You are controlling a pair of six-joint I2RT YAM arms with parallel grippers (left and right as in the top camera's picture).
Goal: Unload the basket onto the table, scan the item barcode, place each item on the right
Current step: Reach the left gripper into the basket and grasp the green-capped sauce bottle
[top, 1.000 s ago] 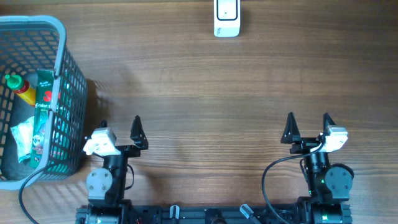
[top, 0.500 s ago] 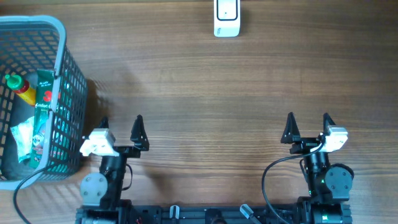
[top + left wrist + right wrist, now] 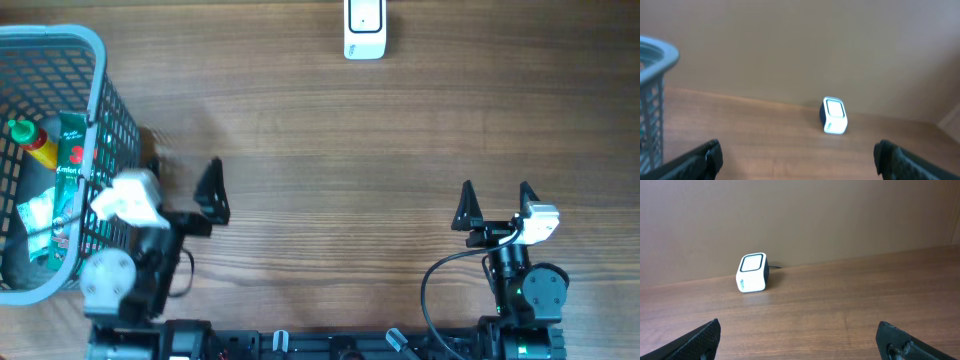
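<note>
Holding bottle (image 3: 38,148) and green packet (image 3: 72,152), grey basket (image 3: 96,42), left tool (image 3: 797,156) and right tool (image 3: 495,196) agape

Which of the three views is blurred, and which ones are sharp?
Left wrist view: soft all over, the scanner and the basket rim smeared, wood grain lost. Right wrist view: sharp, scanner edges and grain clear. Overhead view: the table is sharp, the left gripper smeared; light even, no glare.
</note>
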